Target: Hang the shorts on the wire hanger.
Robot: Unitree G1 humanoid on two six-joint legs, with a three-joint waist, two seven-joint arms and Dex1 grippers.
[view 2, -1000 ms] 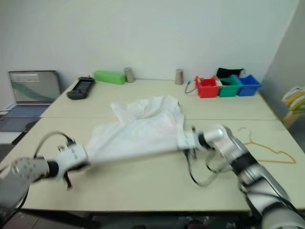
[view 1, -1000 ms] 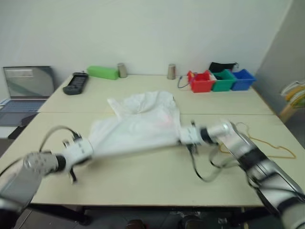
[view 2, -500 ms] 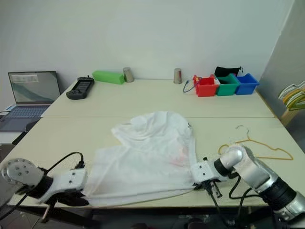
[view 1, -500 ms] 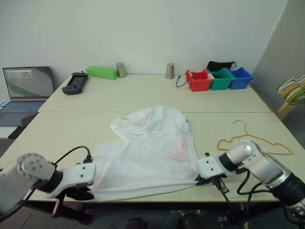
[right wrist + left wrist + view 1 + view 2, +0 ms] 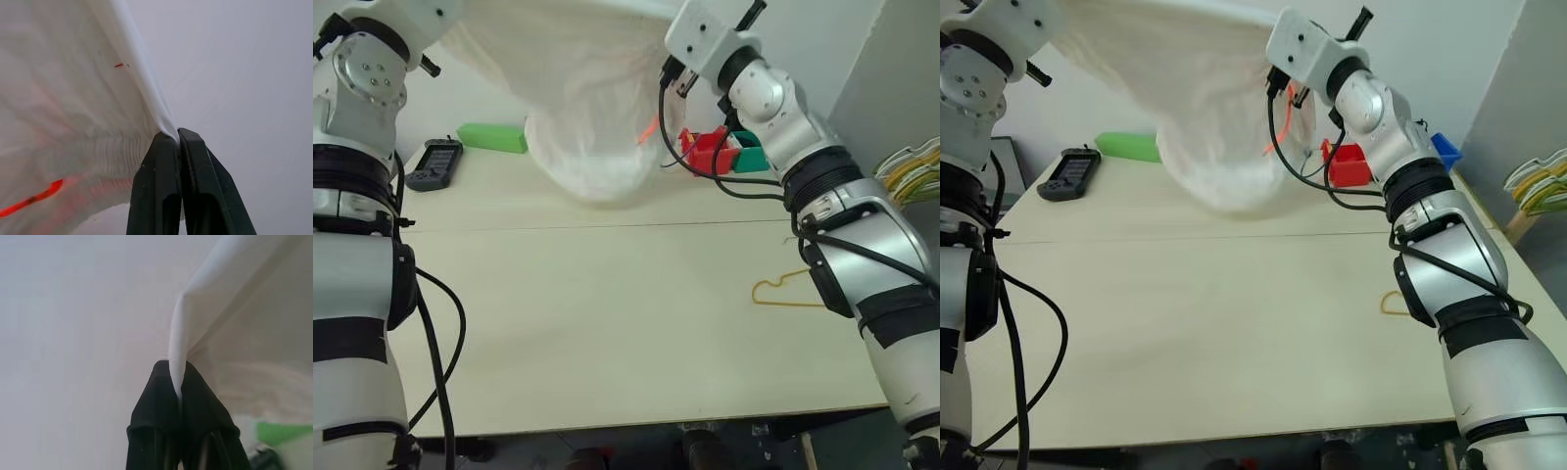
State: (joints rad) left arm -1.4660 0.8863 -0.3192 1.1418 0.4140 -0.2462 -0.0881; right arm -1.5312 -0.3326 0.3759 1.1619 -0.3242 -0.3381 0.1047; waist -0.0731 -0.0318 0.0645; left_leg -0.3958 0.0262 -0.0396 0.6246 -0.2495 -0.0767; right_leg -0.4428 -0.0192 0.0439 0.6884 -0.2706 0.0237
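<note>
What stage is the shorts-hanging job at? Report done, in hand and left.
Done: the shorts are lifted clear of the table. In hand: the left gripper and the right gripper are each shut on an edge of the fabric, holding it spread high. Left: the wire hanger lies untouched on the table; nothing is threaded onto it.

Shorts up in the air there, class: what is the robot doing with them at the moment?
The robot holds the white shorts stretched high above the table, its left hand and right hand each shut on an edge of the fabric. The yellow wire hanger lies untouched on the table beside its right arm, so nothing is hung yet.
</note>
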